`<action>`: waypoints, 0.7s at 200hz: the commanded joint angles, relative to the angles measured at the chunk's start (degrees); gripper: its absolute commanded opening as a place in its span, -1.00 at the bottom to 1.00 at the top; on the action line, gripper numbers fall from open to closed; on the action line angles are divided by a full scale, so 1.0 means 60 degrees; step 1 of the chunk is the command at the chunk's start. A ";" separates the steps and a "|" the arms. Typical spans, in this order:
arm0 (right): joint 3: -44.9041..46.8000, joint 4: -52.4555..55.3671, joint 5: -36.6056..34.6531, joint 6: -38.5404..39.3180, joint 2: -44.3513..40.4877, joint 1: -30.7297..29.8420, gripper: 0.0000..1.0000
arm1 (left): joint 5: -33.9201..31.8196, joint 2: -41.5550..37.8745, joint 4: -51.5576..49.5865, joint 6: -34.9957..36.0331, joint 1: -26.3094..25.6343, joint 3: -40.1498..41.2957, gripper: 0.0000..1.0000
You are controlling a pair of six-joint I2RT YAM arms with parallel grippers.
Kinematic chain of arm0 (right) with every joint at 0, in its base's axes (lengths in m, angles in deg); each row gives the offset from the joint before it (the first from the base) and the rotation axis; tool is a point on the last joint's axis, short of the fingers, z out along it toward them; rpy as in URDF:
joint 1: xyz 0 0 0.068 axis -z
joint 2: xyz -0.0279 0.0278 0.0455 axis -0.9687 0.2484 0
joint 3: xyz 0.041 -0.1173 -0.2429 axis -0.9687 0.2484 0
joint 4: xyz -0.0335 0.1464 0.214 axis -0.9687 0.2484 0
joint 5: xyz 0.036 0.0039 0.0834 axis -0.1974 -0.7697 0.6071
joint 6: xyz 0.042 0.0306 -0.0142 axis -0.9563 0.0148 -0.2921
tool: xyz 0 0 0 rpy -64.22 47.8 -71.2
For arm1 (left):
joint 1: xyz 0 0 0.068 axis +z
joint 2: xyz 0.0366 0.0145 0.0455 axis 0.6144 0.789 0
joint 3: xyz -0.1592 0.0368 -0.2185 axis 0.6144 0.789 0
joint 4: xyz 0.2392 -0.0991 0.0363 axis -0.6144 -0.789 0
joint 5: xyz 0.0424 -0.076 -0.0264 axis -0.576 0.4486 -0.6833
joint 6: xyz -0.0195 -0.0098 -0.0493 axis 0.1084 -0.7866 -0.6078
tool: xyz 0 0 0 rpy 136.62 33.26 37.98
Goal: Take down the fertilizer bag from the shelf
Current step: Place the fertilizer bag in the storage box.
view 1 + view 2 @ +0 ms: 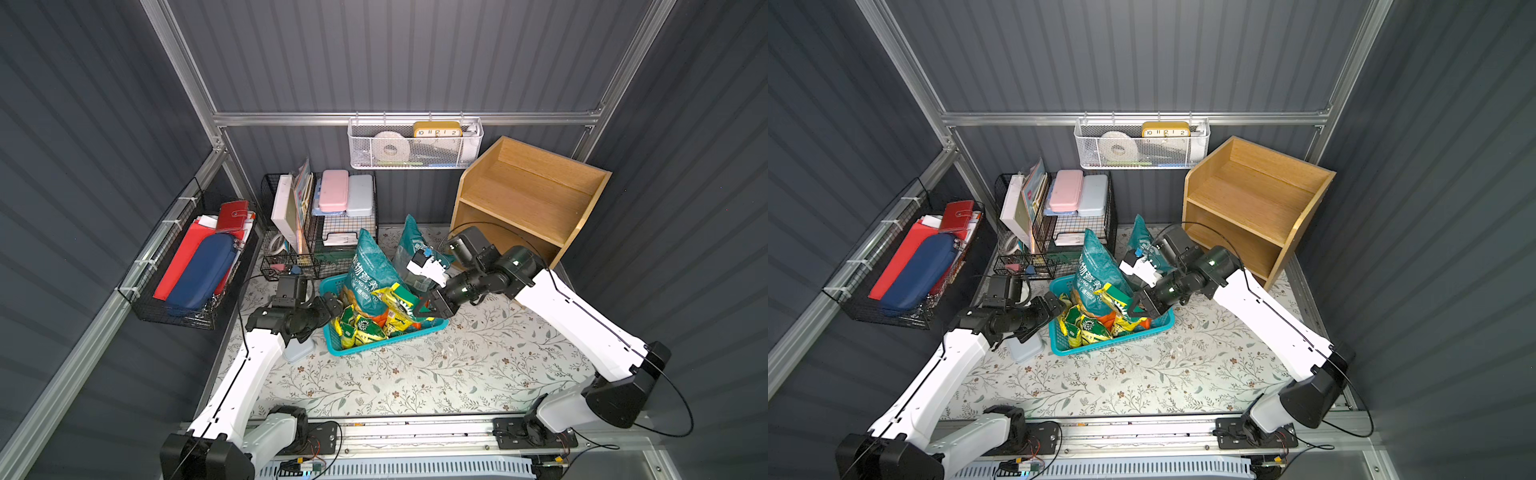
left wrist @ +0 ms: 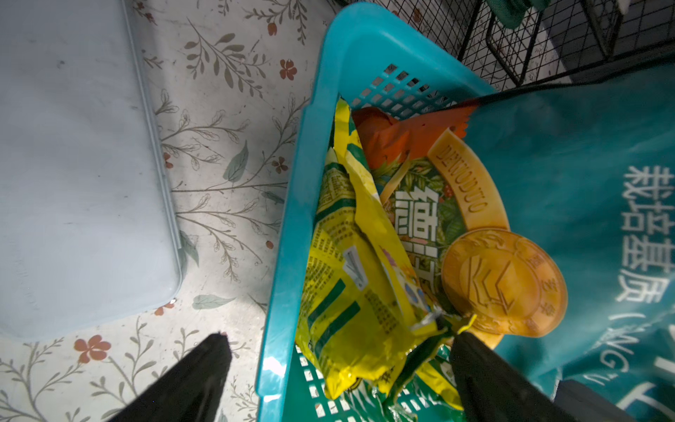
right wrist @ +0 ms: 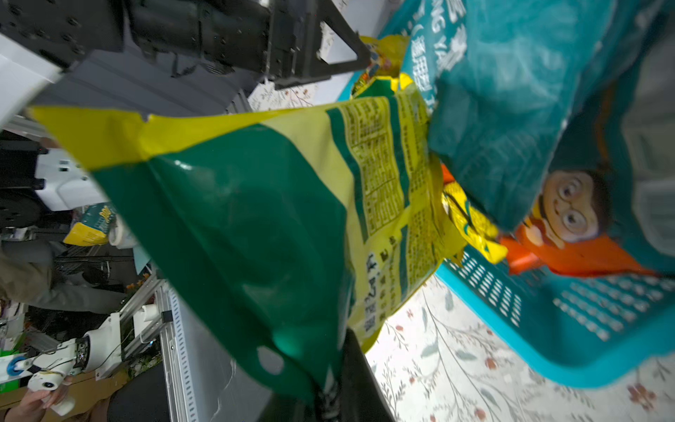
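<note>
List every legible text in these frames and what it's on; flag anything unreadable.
"10 11 12 1 2": dial of the yellow clock in the white mesh basket.
"DEWODUO": gold banner on the teal bag.
"栽培基质": white print on the same teal bag; its Latin lettering is partly hidden.
Fine print on the yellow-green bag: too small to read.

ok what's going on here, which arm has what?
Right gripper is shut on a yellow-green bag that hangs over the pile in the teal basket. Left gripper is open, straddling the basket's rim, holding nothing. The wooden shelf shows no bag on its visible tiers.
</note>
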 commanded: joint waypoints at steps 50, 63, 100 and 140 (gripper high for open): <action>0.1212 0.0706 -0.2315 -0.0743 -0.1024 0.1113 -1.00 | 0.0101 0.0012 -0.0029 0.0050 -0.0017 0.0025 0.99; 0.1347 0.0418 -0.2189 -0.0707 -0.1000 0.1370 -1.00 | 0.0171 0.0057 -0.0012 0.0021 -0.0013 0.0002 0.99; 0.1267 -0.0296 -0.0532 -0.0161 -0.0250 0.1546 -1.00 | 0.0065 -0.0106 -0.0158 0.0036 -0.0021 0.0001 0.99; 0.0263 0.0502 0.1369 0.0718 0.0595 0.1364 -1.00 | -0.0176 -0.0318 -0.0334 0.0104 -0.0021 0.0032 0.99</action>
